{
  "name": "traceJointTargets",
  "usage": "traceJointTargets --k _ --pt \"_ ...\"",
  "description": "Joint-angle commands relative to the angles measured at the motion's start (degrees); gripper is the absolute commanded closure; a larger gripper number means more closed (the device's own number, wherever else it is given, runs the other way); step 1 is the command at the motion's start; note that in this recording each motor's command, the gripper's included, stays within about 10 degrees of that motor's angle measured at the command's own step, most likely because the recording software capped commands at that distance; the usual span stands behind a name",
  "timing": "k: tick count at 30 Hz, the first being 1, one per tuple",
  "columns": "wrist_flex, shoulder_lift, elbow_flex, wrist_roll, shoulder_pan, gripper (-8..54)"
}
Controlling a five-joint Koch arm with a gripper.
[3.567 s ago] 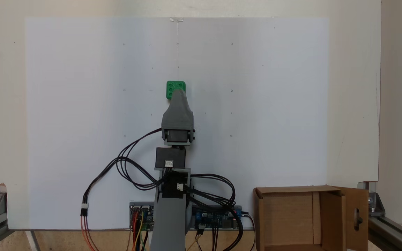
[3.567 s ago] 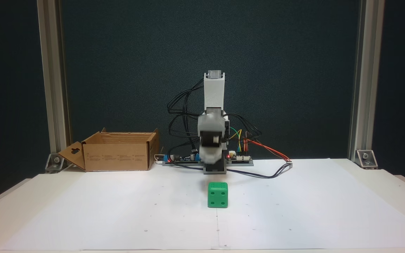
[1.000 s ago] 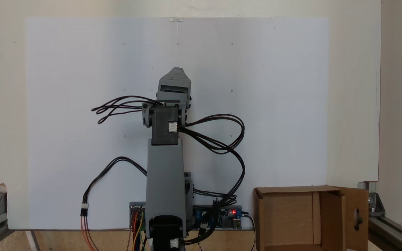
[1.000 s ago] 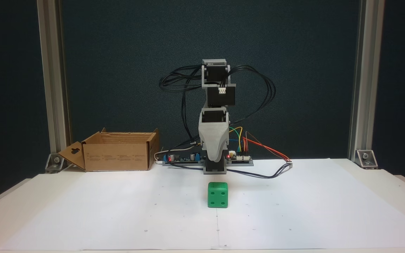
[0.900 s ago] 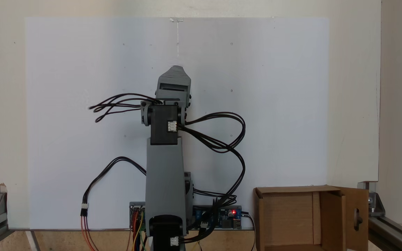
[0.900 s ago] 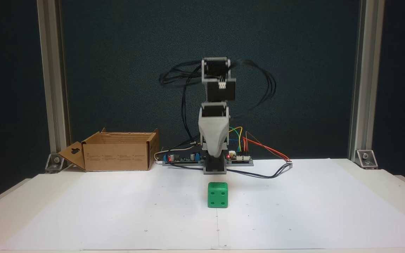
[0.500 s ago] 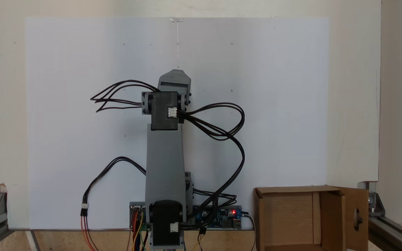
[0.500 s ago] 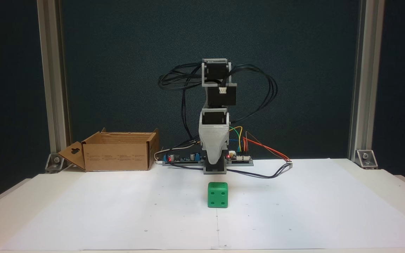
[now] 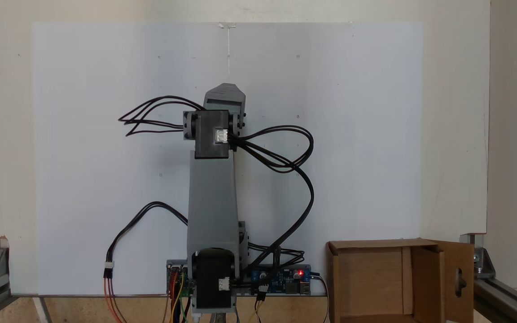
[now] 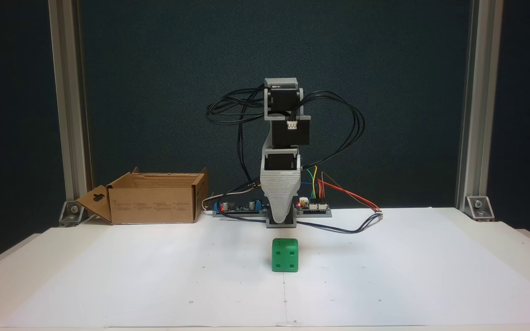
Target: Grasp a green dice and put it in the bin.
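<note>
A green dice (image 10: 285, 254) sits at lower centre of a fixed view on white paper (image 10: 154, 276) covering the table (image 10: 522, 243), directly below the raised tool (image 10: 281, 212), which hangs clear of it; whether its jaws are parted or closed cannot be told, one lying behind the other. The cardboard bin (image 10: 154, 197) waits empty-looking at middle left. The cube appears light, rigid and smooth, best pinched across two opposite flat faces.

Arm raised and folded at the elbow; gripper (image 10: 282, 214) points straight down, tip above the surface, jaws overlapping, state indeterminate.
</note>
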Motion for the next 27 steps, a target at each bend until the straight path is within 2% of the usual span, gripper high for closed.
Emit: traceJointTargets --k 1,27 --pt "-0.18 0.26 -2.64 2.29 -0.18 0.0" --pt "-4.48 -0.26 2.99 2.29 0.0 1.3"
